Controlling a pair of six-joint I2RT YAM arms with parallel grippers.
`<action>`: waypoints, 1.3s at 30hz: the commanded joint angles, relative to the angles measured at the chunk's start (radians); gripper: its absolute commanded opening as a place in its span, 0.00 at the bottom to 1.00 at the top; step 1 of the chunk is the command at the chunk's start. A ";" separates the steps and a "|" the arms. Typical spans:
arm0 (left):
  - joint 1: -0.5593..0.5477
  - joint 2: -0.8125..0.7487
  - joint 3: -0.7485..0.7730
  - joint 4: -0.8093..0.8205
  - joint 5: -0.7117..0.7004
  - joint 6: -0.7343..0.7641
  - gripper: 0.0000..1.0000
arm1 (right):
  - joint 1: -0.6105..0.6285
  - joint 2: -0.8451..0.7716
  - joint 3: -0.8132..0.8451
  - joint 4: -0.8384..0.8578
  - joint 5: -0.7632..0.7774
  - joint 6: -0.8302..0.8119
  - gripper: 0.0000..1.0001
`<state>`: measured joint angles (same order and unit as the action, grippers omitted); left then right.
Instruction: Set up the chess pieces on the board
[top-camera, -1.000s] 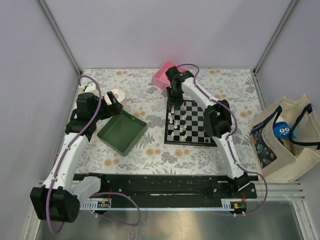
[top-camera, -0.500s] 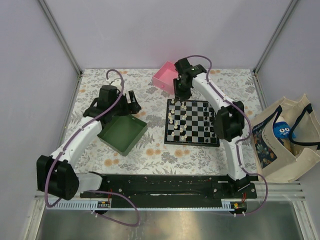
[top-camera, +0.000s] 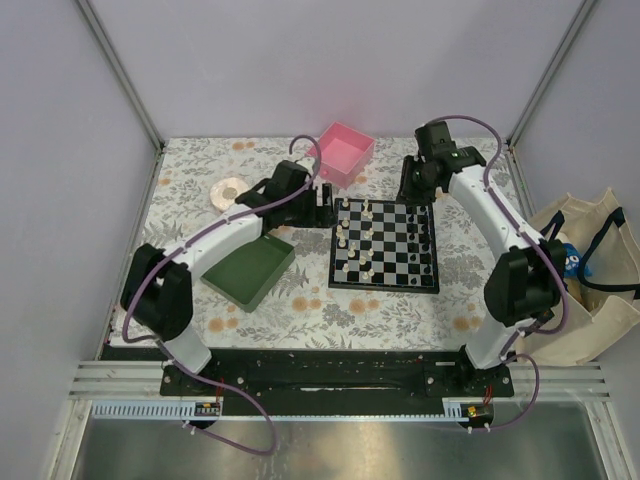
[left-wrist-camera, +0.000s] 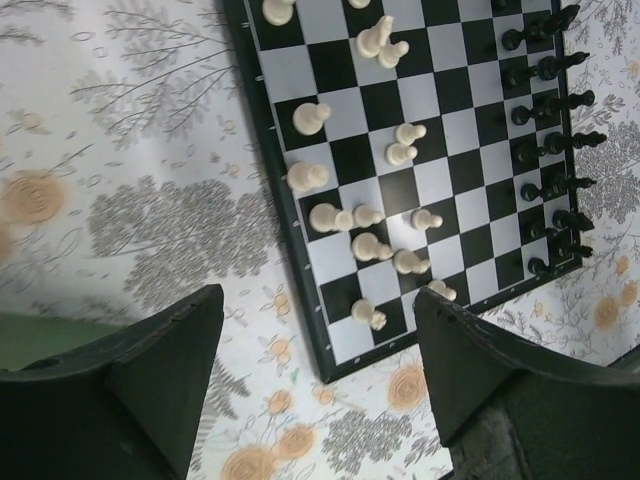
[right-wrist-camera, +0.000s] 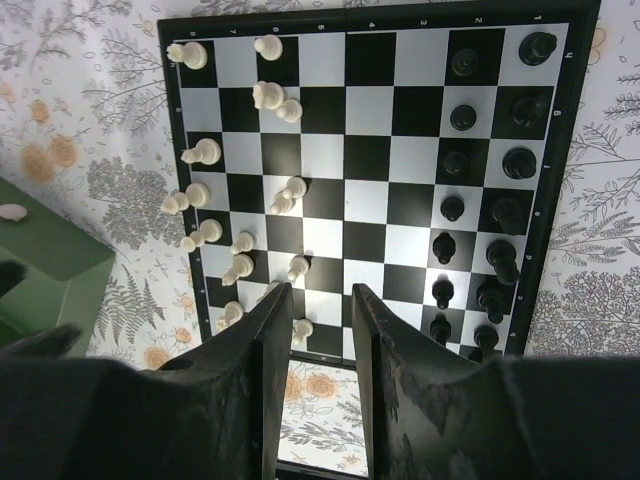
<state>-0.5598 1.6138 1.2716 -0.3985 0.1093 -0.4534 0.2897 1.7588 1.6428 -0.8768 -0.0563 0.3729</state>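
The board (top-camera: 383, 287) lies mid-table. Cream-white pieces (top-camera: 352, 240) stand unevenly on its left columns, some leaning. Black pieces (top-camera: 424, 238) line its right edge. My left gripper (top-camera: 323, 206) hangs just off the board's far-left corner; in its wrist view it (left-wrist-camera: 320, 320) is wide open and empty over the cloth beside the board's rim (left-wrist-camera: 272, 200). My right gripper (top-camera: 411, 186) hangs over the far edge, right of centre. In its wrist view the right gripper (right-wrist-camera: 320, 310) has a narrow gap with nothing in it, above the board (right-wrist-camera: 168, 150) and its white pieces (right-wrist-camera: 200, 195).
A green tray (top-camera: 245, 268) sits left of the board, a pink box (top-camera: 347, 152) behind it, and a white roll (top-camera: 228, 190) far left. A tote bag (top-camera: 585, 290) stands off the table's right edge. Metal frame posts stand at the far corners.
My left arm has swung right, from beside the green tray to the board's far-left corner. My right gripper has moved from the board's far-left corner rightward along its far edge.
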 joint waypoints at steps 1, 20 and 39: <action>-0.049 0.104 0.107 0.009 -0.048 -0.039 0.79 | 0.002 -0.125 -0.046 0.075 -0.039 0.015 0.39; -0.080 0.386 0.333 -0.066 -0.105 -0.062 0.58 | -0.015 -0.211 -0.136 0.088 -0.096 0.011 0.39; -0.081 0.445 0.379 -0.082 -0.103 -0.073 0.38 | -0.015 -0.208 -0.156 0.101 -0.123 0.009 0.39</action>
<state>-0.6353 2.0472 1.6051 -0.4839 0.0208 -0.5198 0.2802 1.5902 1.4895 -0.8043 -0.1532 0.3756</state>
